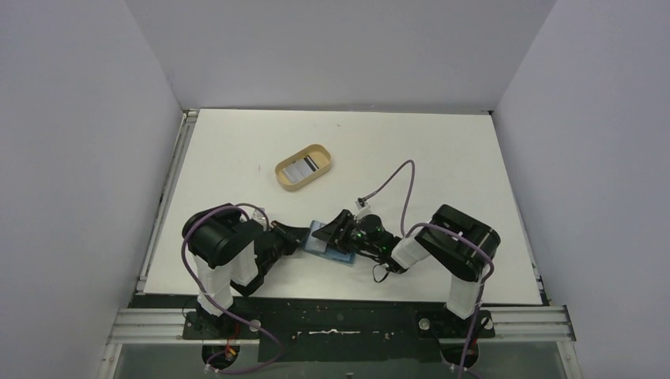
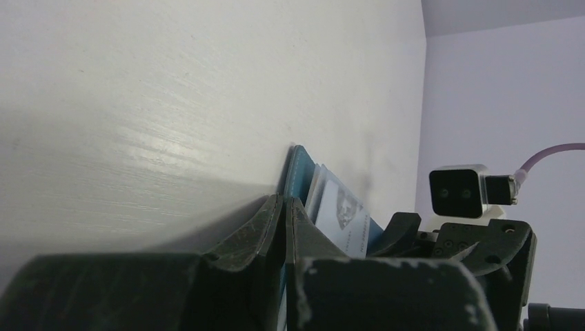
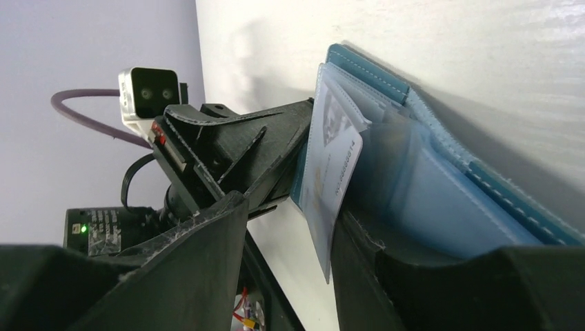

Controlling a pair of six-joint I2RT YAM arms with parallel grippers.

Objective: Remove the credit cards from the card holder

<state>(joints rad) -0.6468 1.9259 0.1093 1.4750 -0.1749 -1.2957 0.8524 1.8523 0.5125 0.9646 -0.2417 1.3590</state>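
The teal card holder lies open on the white table between both arms. My left gripper is shut on its left flap; in the left wrist view the teal edge runs into the closed fingers of that gripper. A whitish credit card sticks halfway out of a light blue pocket. My right gripper straddles that card with its jaws apart: the card rests against the right finger, and a gap separates it from the left finger. The same card shows in the left wrist view.
An oval tan tray stands on the table behind the card holder, with a whitish, dark-striped card inside. Grey walls close in the table on the left, back and right. The right arm's purple cable loops over the table.
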